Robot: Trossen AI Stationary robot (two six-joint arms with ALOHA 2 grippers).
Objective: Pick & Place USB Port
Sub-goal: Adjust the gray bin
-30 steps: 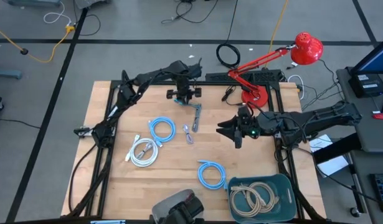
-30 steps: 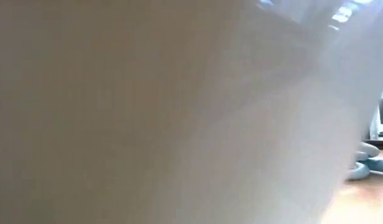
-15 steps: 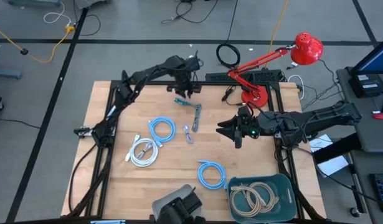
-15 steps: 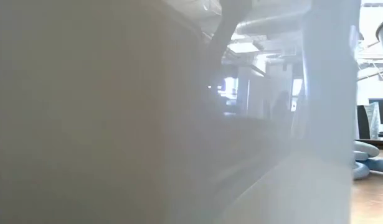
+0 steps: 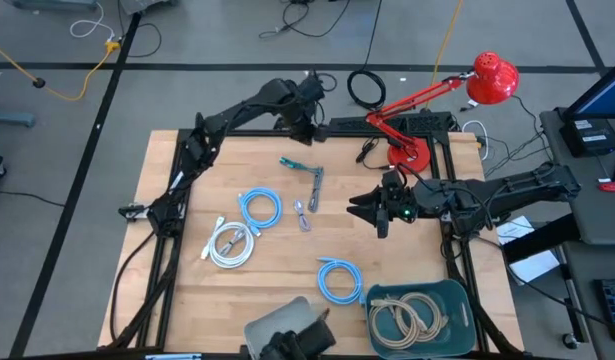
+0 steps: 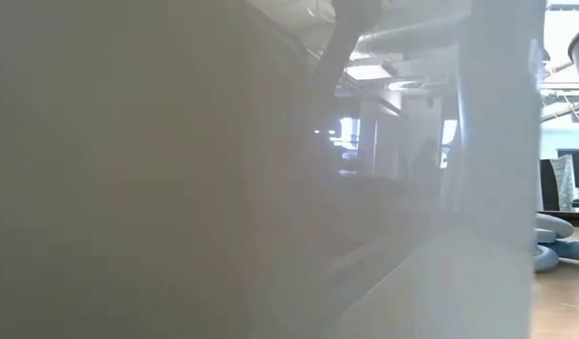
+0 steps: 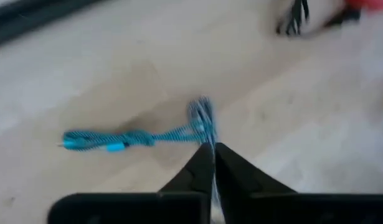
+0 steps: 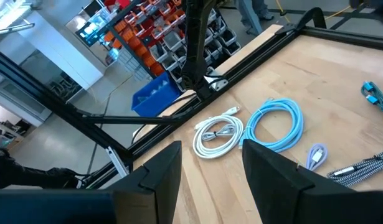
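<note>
Nearly shut above braided cable (image 7: 138,137), left tool (image 7: 213,155); right tool (image 8: 211,163) spread; three coils.

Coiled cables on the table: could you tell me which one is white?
The white coil nearest the table's left edge; the other two coils are light blue.

A wooden table (image 5: 177,290) carries two blue cable coils (image 5: 259,209) (image 5: 339,279), a white coiled cable (image 5: 230,244), a braided blue-grey cable (image 5: 309,180) far centre, and a teal bin (image 5: 457,300) at the near right.
</note>
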